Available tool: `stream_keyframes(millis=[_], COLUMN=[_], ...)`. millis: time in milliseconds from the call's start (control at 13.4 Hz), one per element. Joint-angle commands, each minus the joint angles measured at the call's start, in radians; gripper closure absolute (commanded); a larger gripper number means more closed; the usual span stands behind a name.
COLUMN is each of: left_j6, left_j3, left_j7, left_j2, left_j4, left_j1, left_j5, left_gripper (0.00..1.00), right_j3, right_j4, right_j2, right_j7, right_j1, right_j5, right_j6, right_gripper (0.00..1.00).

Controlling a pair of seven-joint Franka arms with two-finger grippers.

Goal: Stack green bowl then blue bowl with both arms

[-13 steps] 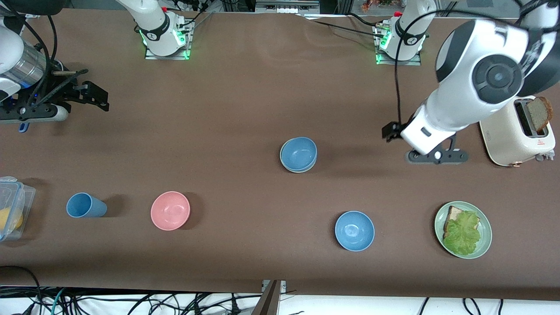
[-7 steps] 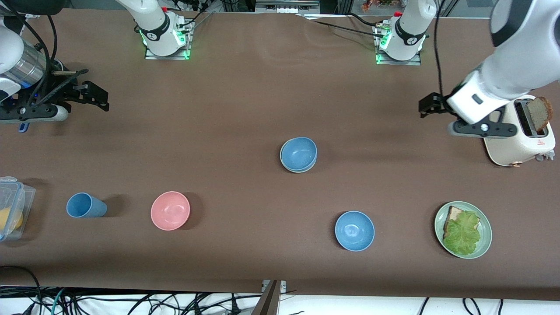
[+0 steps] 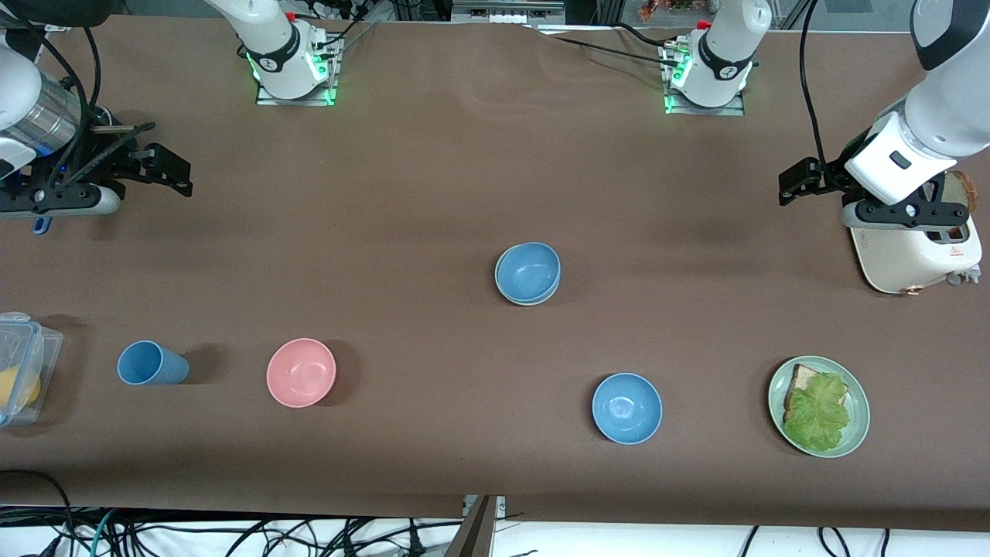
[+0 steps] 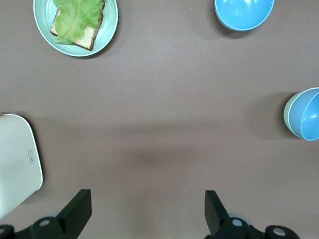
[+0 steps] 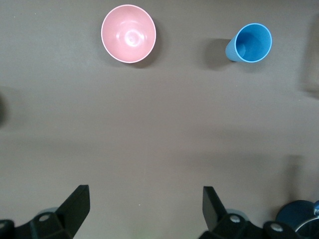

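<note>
Since a second ago the left arm has moved a little further toward the upper right of the frame, and its left pincer (image 3: 808,184) now hangs over bare counter just beside the toaster (image 3: 916,255), fingers spread wide and holding nothing. In the left wrist view the two black fingers (image 4: 77,211) stand well apart over brown cloth. White, rounded links carry that arm in from the frame's right edge, its wrist covering part of the toaster's top.

At the upper left of the frame the right arm waits, its right pincer (image 3: 166,172) likewise wide open and empty over the counter.

Near the centre of the frame sits the blue bowl (image 3: 528,271), nested in the green bowl (image 3: 503,292), of which only a pale sage rim shows under it; both are small, round and matte. No arm stands near the pair.

Lower in the frame, a brighter blue bowl (image 3: 627,408) rests alone, and beside it toward the lower right lies a green plate (image 3: 857,429) with bread and crinkled lettuce. Toward the lower left sit a pink bowl (image 3: 301,372) and a blue cup (image 3: 151,363) standing upright, with a clear plastic box (image 3: 23,352) at the frame's left edge. A brown, smooth cloth covers the counter.
</note>
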Motion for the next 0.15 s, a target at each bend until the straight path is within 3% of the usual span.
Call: stream_keyframes(millis=[0,75], left_j6=[0.014,0.014], left_j3=[-0.014,-0.014], left_j7=[0.024,0.025], left_j2=[-0.017,-0.017], left_j4=[-0.019,-0.021], left_j1=[0.028,0.030], left_j5=[-0.022,-0.023], left_gripper=[0.00,0.00], right_j3=[-0.004,-0.004], right_j4=[0.018,0.018], right_j2=[0.006,0.006], right_j7=[-0.008,-0.005], right_j1=[-0.002,-0.002], right_j5=[-0.007,-0.007], right_j6=[-0.020,-0.020], right_gripper=[0.00,0.00])
